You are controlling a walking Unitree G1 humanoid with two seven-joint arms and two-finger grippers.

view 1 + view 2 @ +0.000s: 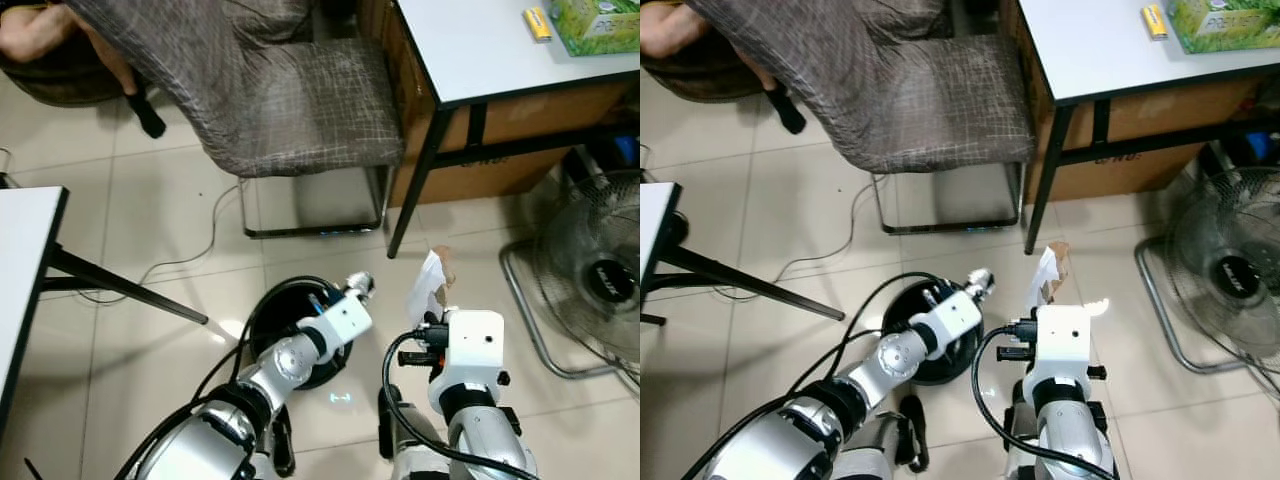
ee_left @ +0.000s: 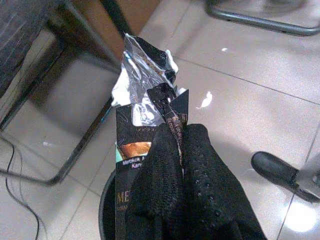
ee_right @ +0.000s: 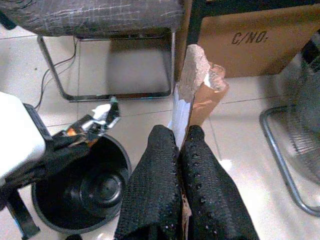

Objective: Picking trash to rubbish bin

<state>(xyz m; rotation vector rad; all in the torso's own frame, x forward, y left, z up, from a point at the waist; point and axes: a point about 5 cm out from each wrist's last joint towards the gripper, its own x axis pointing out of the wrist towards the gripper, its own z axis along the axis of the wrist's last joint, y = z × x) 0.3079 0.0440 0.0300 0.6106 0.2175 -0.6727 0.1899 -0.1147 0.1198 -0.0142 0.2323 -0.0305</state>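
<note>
While both pieces of trash are held off the floor, the scene runs from a grey checked fabric chair on a metal frame (image 1: 300, 110) and a white-topped counter with black legs (image 1: 470, 50), past a round wire-guarded floor fan (image 1: 600, 270), down to the round black plastic rubbish bin (image 3: 80, 190) standing on the pale tiled floor (image 1: 150, 220).

The left hand (image 2: 182, 145) is clamped shut on a crumpled black cigarette packet with silver foil, reaching forward with the packet just above the bin's far rim. The right hand (image 3: 179, 145) is pinched tight on a torn brown-and-white paper scrap (image 3: 197, 95), raised upright beside the bin, towards the fan, not over it.

The risks look plain enough. The packet sits near the rim rather than over the middle, so a release now could send it onto the tiles. The light paper scrap could flutter wide if let go from this height. With both arms close together, a sideways swing of the right one could knock the left or tip the bin.
</note>
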